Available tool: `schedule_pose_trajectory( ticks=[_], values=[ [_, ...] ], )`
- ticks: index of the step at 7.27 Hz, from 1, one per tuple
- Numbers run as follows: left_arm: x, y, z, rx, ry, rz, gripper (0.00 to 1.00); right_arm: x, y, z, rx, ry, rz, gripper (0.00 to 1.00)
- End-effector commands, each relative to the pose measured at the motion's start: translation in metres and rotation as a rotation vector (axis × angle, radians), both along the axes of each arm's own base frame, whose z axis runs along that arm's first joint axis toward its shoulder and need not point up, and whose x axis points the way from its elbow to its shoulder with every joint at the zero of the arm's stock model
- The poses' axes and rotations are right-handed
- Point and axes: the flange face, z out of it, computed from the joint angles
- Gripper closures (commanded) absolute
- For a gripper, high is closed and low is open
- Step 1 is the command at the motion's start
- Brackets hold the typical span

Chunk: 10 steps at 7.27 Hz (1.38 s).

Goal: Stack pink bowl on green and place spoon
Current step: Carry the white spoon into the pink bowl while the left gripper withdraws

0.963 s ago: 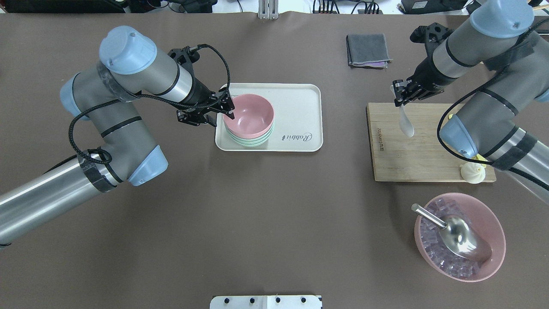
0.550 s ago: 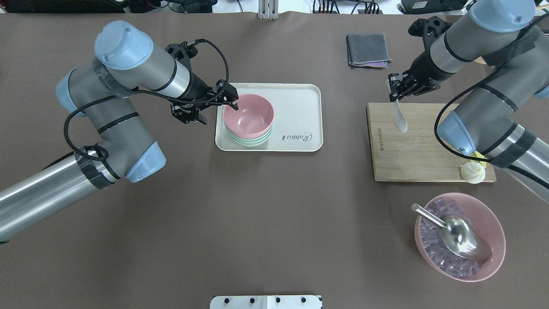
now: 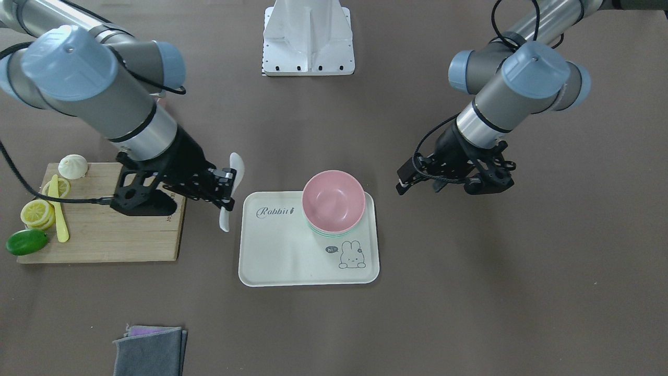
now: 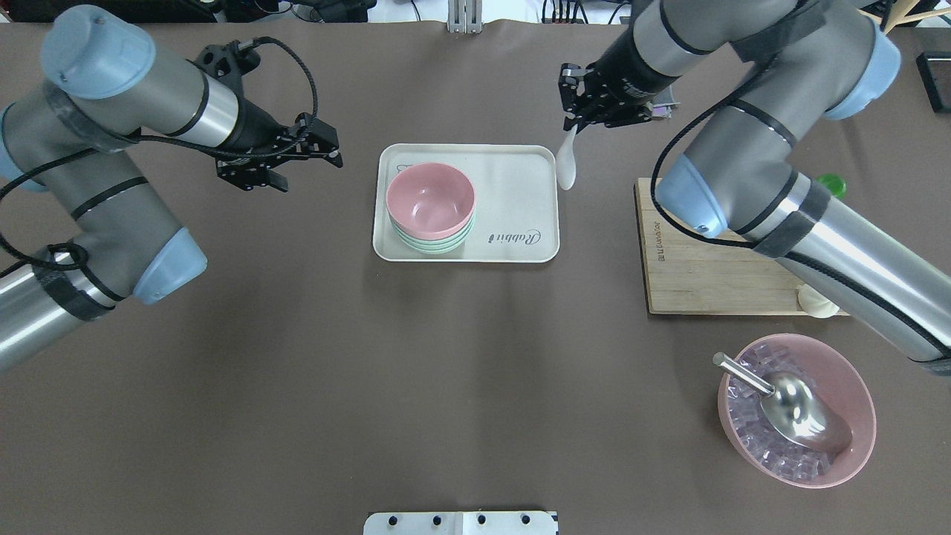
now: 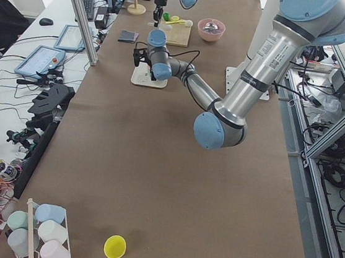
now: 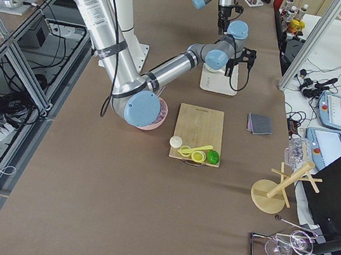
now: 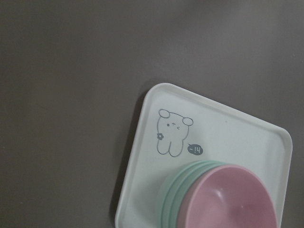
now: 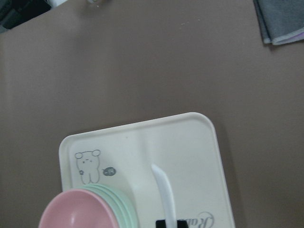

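While both arms reach out over the table, the pink bowl (image 4: 431, 199) sits nested on top of the green bowls (image 4: 440, 244). The stack stands upright at the end of a cream tray (image 4: 513, 186) nearer the left arm. Only green rims show under the pink one. The tray has a rabbit drawn on it.

Left gripper (image 4: 330, 147): off the tray, over bare table on the stack's left, clear of the bowls. Jaws stand apart, nothing between them. Its wrist camera looks down on a tray corner and the stack.

Right gripper (image 4: 576, 126): clamped on a white spoon (image 4: 567, 167), holding it partway along. The spoon is up in the air, touching nothing, close to the tray's edge on the cutting-board side. From overhead it lines up with the tray's rim; from the wrist camera it looks to be over the tray's bare half. Cannot settle which. Either way it is apart from the bowls.

Elsewhere:
- Wooden cutting board (image 4: 698, 267) on the tray's right, with a white bun (image 3: 73, 166), lemon slices (image 3: 37, 213) and a lime (image 3: 26, 242) at its outer end.
- Folded grey cloth (image 3: 150, 352) beyond the board.
- Near the robot's right, an ice bowl (image 4: 858, 386), pink and full of clear cubes, with a metal scoop (image 4: 799, 412) resting in it.
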Motion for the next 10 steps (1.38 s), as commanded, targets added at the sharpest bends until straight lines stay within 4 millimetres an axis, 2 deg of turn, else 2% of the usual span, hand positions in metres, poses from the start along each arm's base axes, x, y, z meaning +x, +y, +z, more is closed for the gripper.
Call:
schedule_pose_trajectory(
  ticks=[1,2,3,5,6,7,10],
  values=[
    [-0.052,0.006,0.068,0.072,-0.089,0.019,0.02,-0.086,0.021,-0.038,0.022,-0.051,0.089,1.0],
    [-0.054,0.008,0.078,0.079,-0.103,0.027,0.02,-0.113,0.029,-0.031,0.049,-0.069,0.12,1.0],
    [-0.054,0.009,0.078,0.082,-0.102,0.027,0.02,-0.122,0.035,-0.031,0.057,-0.067,0.128,1.0],
    [-0.053,0.008,0.082,0.076,-0.106,0.028,0.02,-0.122,0.035,-0.031,0.06,-0.066,0.13,1.0],
    [-0.053,0.008,0.082,0.075,-0.108,0.027,0.02,-0.122,0.035,-0.032,0.062,-0.067,0.132,0.86],
    [-0.052,0.008,0.082,0.077,-0.108,0.027,0.02,-0.123,0.034,-0.031,0.069,-0.059,0.134,0.01],
    [-0.051,0.008,0.082,0.083,-0.109,0.025,0.02,-0.121,0.035,-0.031,0.07,-0.06,0.134,0.0]
  ],
)
